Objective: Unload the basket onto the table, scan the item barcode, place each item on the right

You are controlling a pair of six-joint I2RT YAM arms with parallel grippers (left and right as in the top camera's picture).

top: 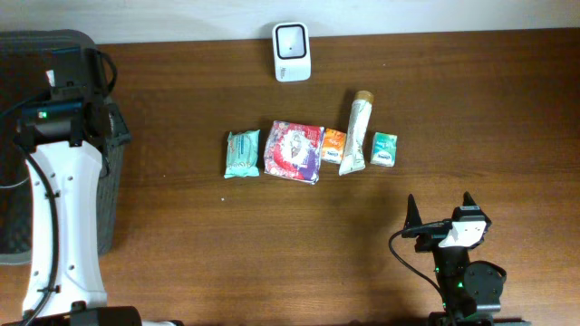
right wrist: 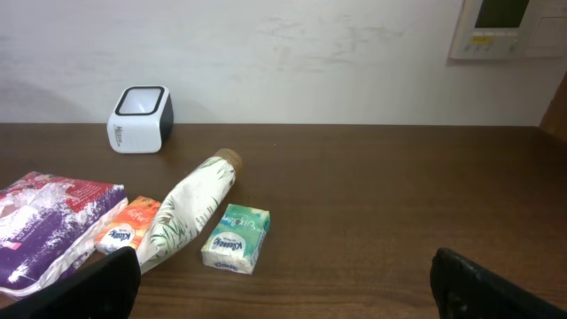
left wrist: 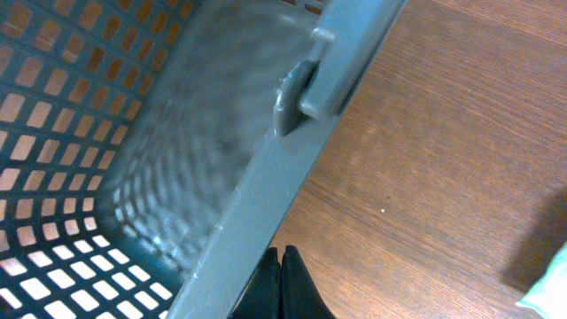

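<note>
The white barcode scanner (top: 292, 52) (right wrist: 139, 119) stands at the table's far edge. In front of it lies a row of items: a teal pack (top: 242, 154), a purple-red packet (top: 294, 151) (right wrist: 44, 221), an orange tissue pack (top: 333, 145) (right wrist: 128, 226), a leaf-printed tube (top: 356, 136) (right wrist: 190, 208) and a green tissue pack (top: 385, 149) (right wrist: 236, 237). My right gripper (top: 439, 210) (right wrist: 292, 292) is open and empty, low over the table in front of the green pack. My left gripper (left wrist: 281, 261) is shut on nothing, over the basket's rim.
A dark grey mesh basket (top: 18, 226) (left wrist: 89, 133) stands at the table's left edge, under my left arm (top: 59, 208). A wall panel (right wrist: 505, 27) hangs on the wall behind. Bare wood lies between the row of items and the right gripper.
</note>
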